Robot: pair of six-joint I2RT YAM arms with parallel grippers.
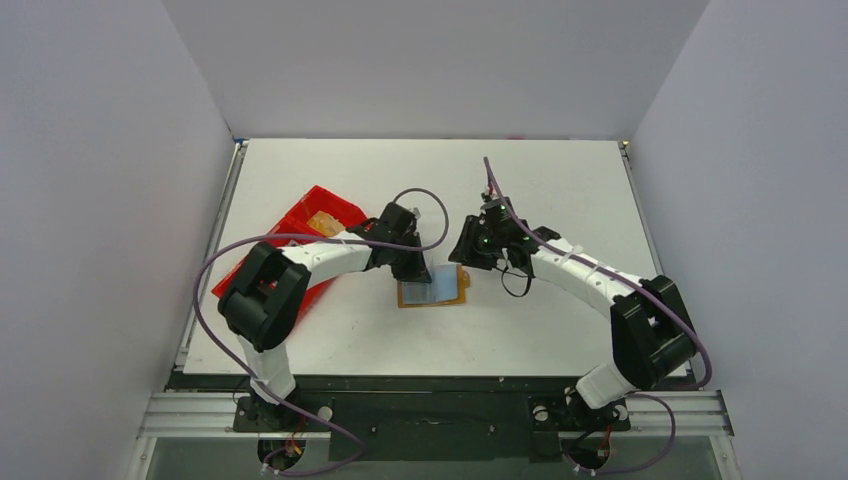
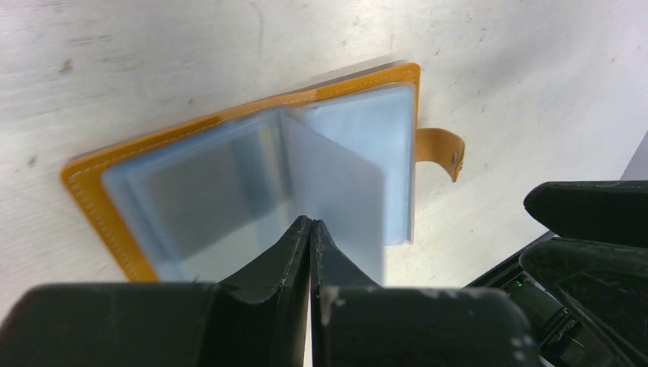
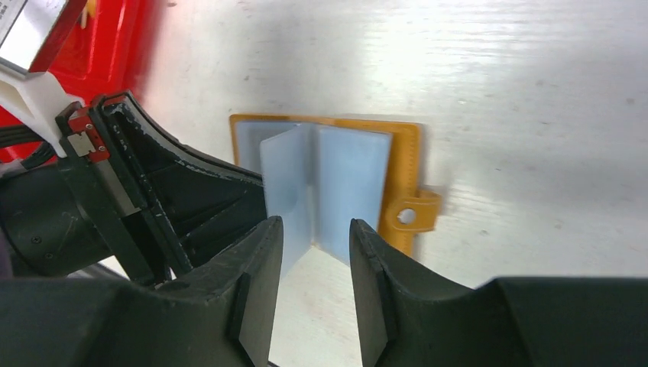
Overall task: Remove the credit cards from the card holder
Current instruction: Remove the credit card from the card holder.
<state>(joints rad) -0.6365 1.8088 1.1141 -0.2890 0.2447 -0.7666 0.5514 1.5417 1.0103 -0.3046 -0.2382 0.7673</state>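
Note:
The tan card holder lies open on the white table, its pale blue-grey pockets facing up; it also shows in the left wrist view and the right wrist view. One pale blue-grey plastic sleeve page stands up from the holder's fold, also seen in the right wrist view. My left gripper is shut on that page's edge over the holder. My right gripper is open and empty, just right of the holder, jaws facing the raised page.
A long red tray lies left of the holder under my left arm, with a tan item in it; its corner shows in the right wrist view. The holder's snap strap sticks out on its right side. Grey walls enclose the table.

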